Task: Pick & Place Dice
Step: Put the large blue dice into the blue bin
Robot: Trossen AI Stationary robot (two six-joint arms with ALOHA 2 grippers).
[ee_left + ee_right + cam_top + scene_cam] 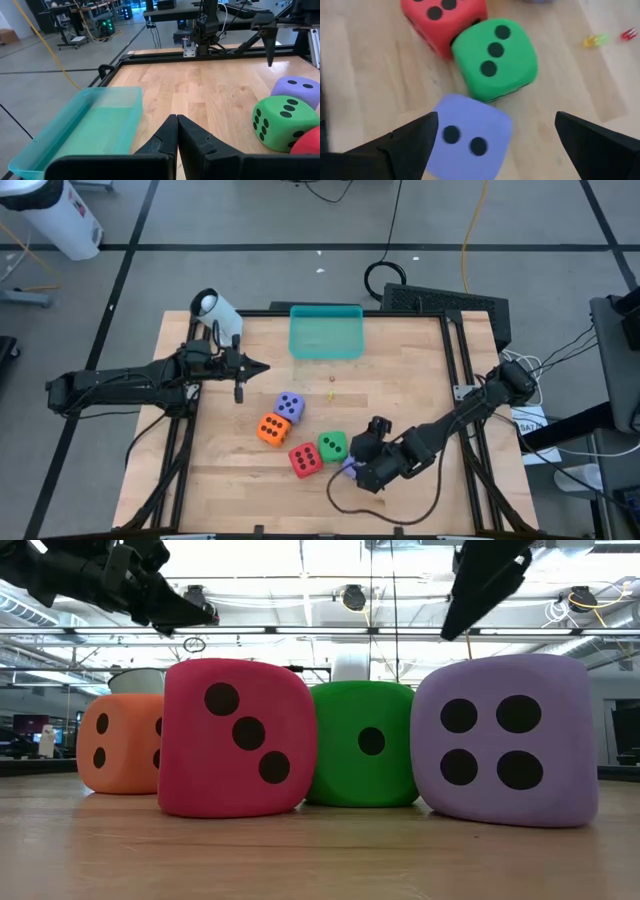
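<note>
Several dice rest on the wooden table. A purple die (290,406), an orange die (272,429), a red die (305,460) and a green die (333,446) form a cluster. A second purple die (470,135) lies near the front, beside the green die (495,57). My right gripper (496,120) hangs open above this purple die, tilted downward, one finger to each side and clear of it; the low view shows a finger (490,580) above the die's top (505,738). My left gripper (250,367) waits shut, raised over the table's left part.
A shallow teal tray (325,332) sits at the middle of the table's far edge, near my left gripper (177,135). Small coloured bits (331,380) lie between the tray and the dice. A white cylinder (215,308) stands at the far left corner.
</note>
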